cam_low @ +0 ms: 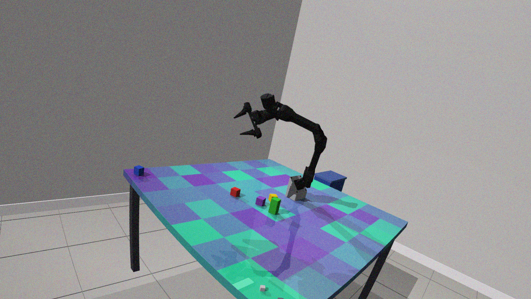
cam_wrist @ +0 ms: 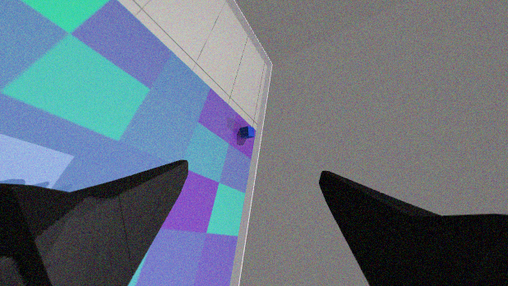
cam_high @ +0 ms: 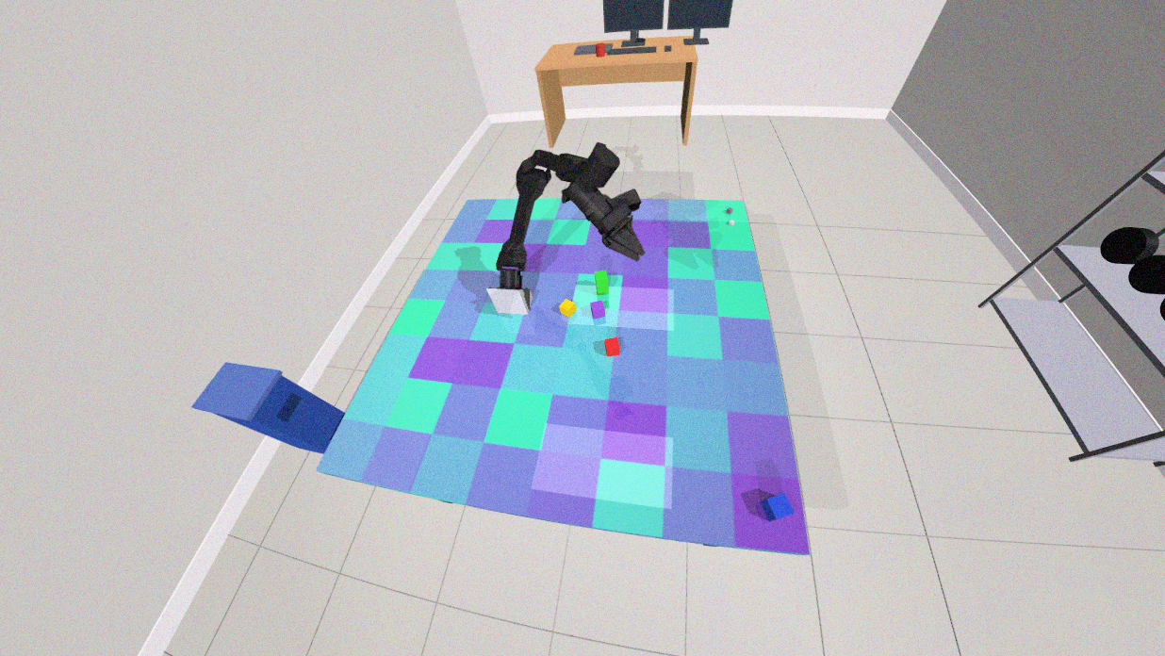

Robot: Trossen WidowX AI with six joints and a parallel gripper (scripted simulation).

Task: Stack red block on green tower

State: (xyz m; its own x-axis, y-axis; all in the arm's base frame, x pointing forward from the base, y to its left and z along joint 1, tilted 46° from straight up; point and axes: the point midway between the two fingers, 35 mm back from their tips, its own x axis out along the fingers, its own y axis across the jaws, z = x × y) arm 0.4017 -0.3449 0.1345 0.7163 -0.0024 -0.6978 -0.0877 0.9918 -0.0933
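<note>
The red block sits alone on the patchwork table top, with the purple block between it and the tower. The green tower stands upright with nothing on top. My gripper is open and empty, high above the table, with its fingers spread wide. In the exterior view it points left, well above the blocks. Neither the red block nor the tower shows in the wrist view.
A purple block and a yellow block lie near the tower. A blue block is at a far corner. A small white piece lies near another corner.
</note>
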